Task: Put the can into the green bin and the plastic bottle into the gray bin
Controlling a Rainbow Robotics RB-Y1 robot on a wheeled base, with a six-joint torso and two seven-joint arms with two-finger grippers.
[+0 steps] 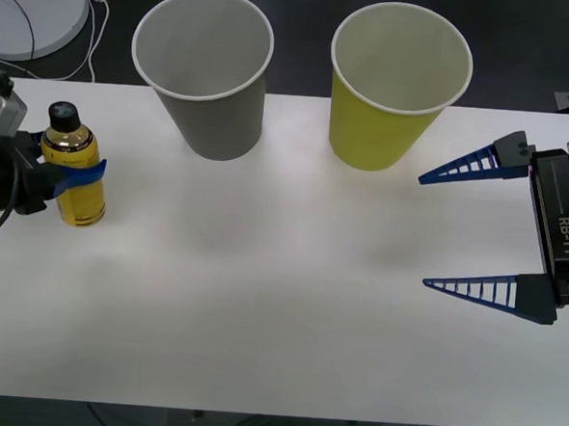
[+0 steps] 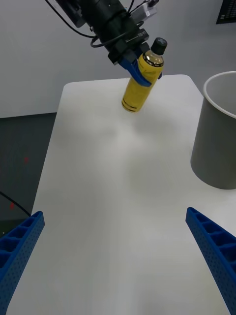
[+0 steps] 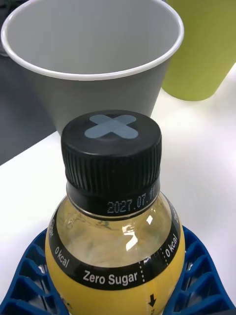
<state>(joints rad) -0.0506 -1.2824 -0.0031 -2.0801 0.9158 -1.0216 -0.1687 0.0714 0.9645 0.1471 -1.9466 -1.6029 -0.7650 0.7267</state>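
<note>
The left tool (image 1: 74, 176) is clamped on the plastic bottle (image 1: 73, 168), beside the gray bin (image 1: 204, 71). The right tool (image 1: 448, 228) hovers spread apart near the green bin (image 1: 394, 85).

Glossy clear plastic bottle (image 3: 115, 236) (ribbed matt cap (image 3: 111, 147)); matt paper gray bin (image 1: 203, 65); smooth white table (image 1: 279, 300).

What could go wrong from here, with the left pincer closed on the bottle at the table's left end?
The left pincer holds the plastic bottle by its upper body, so the bottle might tilt or slip when carried. The gray bin is a tall, light-looking paper cup; a low approach could knock its rim and tip it. The green bin stands right beside it, so a drop past the gray bin could land in the wrong cup. The right pincer waits open, well clear.
</note>
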